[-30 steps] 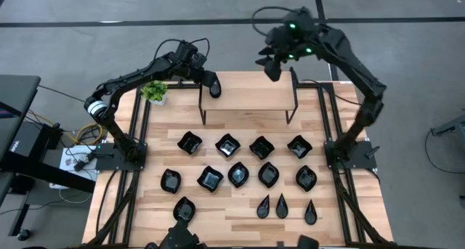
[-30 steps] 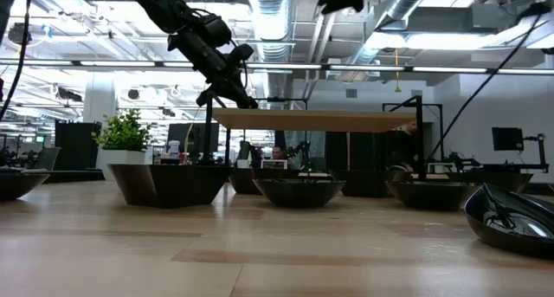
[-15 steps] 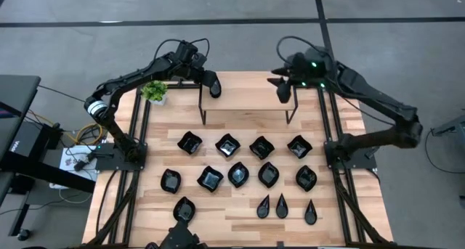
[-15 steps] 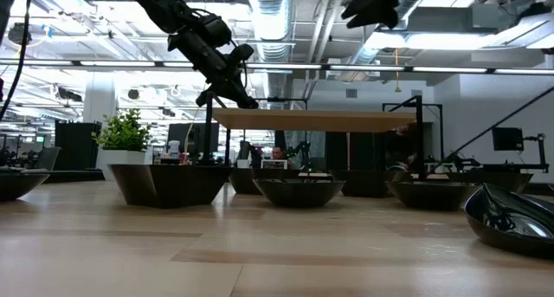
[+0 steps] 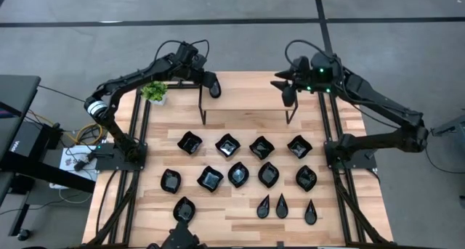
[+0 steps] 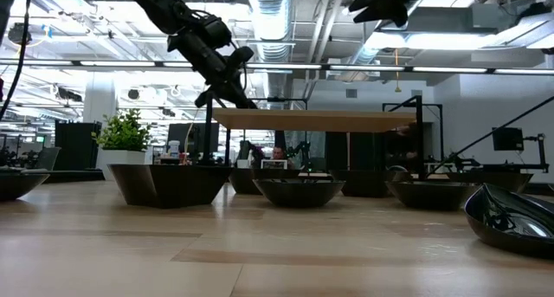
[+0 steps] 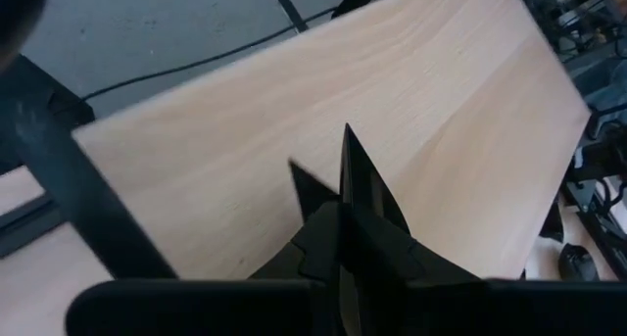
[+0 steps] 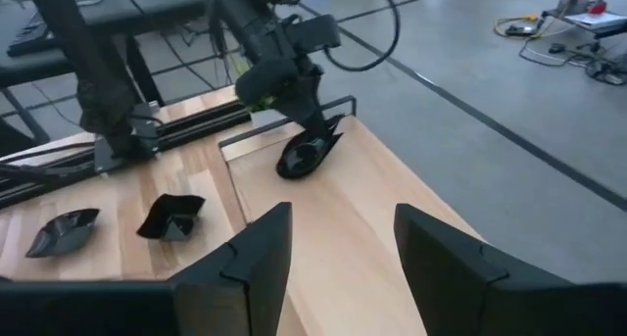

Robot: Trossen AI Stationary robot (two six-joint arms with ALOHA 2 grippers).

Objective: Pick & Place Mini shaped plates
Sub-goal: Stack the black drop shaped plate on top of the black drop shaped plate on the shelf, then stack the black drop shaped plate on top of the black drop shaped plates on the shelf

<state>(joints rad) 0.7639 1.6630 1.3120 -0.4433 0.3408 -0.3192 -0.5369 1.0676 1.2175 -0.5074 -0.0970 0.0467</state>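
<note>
My left gripper [image 5: 212, 83] is shut on one small glossy black plate [image 8: 306, 155] just above the left end of the raised wooden shelf [image 5: 247, 96]. My right gripper [image 5: 286, 91] hovers open over the shelf's right end with nothing between its fingers [image 8: 257, 253]. Several more black mini plates [image 5: 240, 173] rest on their bases in rows on the table in front of the shelf, wavy squares, ovals and narrow teardrops [image 5: 282, 205]. My left gripper pinches the plate by its rim [image 7: 345, 228] between its two fingers, slanting down from the table's left side. The plate lies about flat below the fingers, at the shelf top; whether it touches the wood I cannot tell.
The shelf stands on thin black metal legs [image 5: 203, 107] near the table's far edge. A small green potted plant [image 5: 154, 91] sits at the far left corner. Bare wood lies between the shelf and the first plate row [image 5: 243, 129].
My right gripper has come down from beyond the table's far edge toward the near edge, rolling a little, and now hangs over the shelf's right end, still open. My left gripper and its plate have kept still.
</note>
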